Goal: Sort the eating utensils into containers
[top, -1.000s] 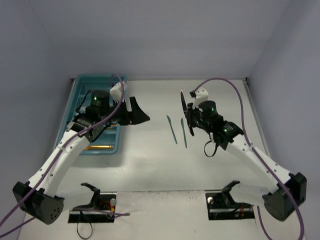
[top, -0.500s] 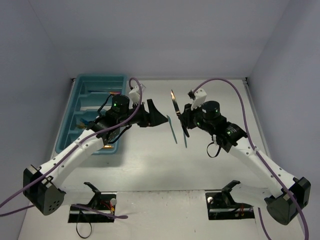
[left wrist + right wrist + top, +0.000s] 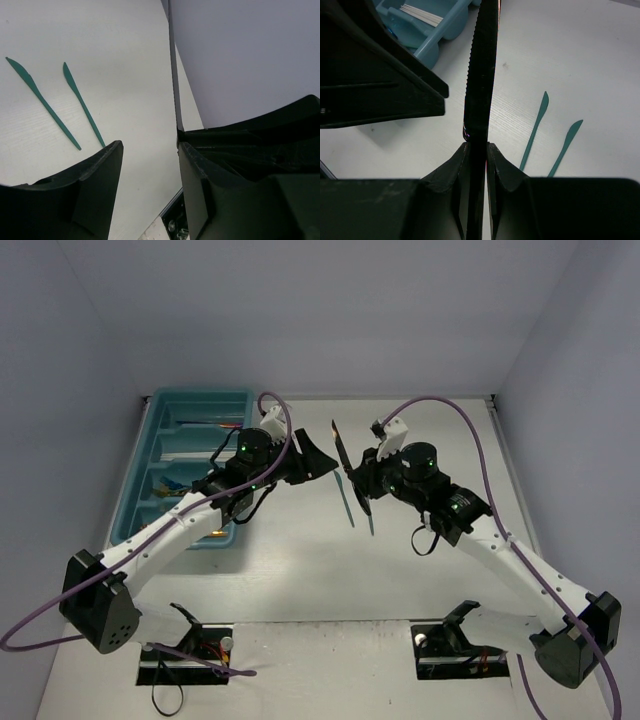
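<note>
Right pincer (image 3: 476, 150) clamped on dark knife (image 3: 481, 75) | left pincer (image 3: 149, 145) apart | two teal knives (image 3: 44, 104) on table (image 3: 100, 30)

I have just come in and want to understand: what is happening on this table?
The right gripper is shut on a dark serrated knife, holding it up off the table. The left gripper, open, is close beside it, perhaps to take it. Two teal knives lie on the table; the teal tray stands far left.
</note>
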